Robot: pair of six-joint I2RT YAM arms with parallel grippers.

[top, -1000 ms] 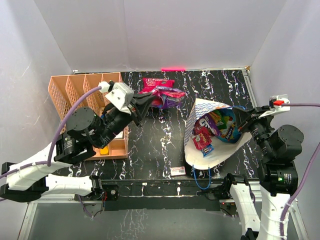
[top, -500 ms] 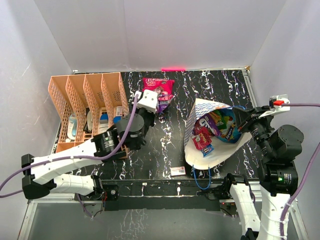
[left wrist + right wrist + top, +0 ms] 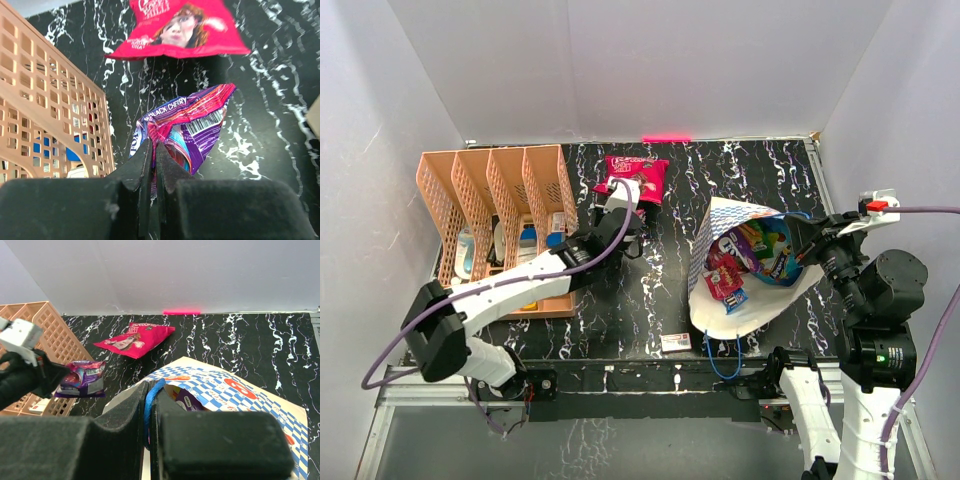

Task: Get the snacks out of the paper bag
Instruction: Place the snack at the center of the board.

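Left pincer [image 3: 152, 148]: clamped on purple packet [image 3: 192, 125]
Pink packet [image 3: 180, 25]: flat on bench [image 3: 280, 85], near purple packet
Right pincer [image 3: 149, 391]: clamped on blue cord handle [image 3: 156, 386] of paper bag [image 3: 225, 390]

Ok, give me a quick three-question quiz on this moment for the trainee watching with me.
1. True or false: the left gripper is shut on the purple Black Cherry packet.
2. What is the right gripper pinching? A) the orange rack B) the blue cord handle of the paper bag C) the small white box
3. Fill in: the pink packet lies flat on the ___, outside the bag.

Key: 1 true. 2 B. 3 table.
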